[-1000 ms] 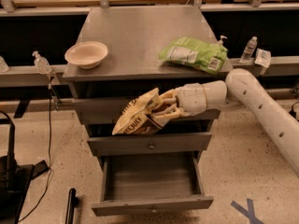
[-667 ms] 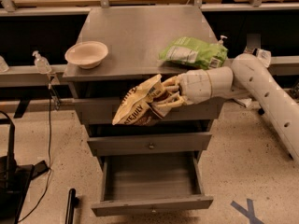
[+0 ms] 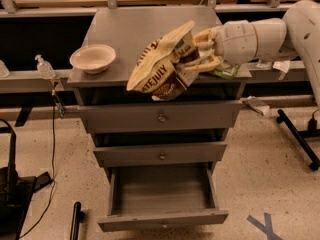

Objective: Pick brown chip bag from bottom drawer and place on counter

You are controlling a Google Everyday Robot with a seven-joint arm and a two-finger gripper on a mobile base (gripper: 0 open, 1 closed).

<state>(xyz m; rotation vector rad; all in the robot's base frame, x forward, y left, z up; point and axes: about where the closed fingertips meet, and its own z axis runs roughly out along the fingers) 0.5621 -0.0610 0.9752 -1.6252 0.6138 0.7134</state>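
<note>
My gripper [image 3: 200, 51] is shut on the brown chip bag [image 3: 161, 66] and holds it in the air, just above the front edge of the counter [image 3: 145, 26]. The bag is crinkly, with a cream-yellow end up and large lettering; it hangs tilted to the left of the fingers [image 3: 206, 64]. The white arm reaches in from the right. The bottom drawer [image 3: 162, 191] stands pulled open below, and its grey inside shows nothing in it.
A pale bowl [image 3: 93, 58] sits at the counter's front left corner. A light green bag [image 3: 227, 73] lies on the counter's right side, mostly behind my arm. Two shut drawers with round knobs [image 3: 161, 118] are above the open one. A spray bottle [image 3: 44, 66] stands on the left ledge.
The gripper has lifted the chip bag from in front of the upper drawers up to counter height. The camera still sees the cabinet at the same size and place.
</note>
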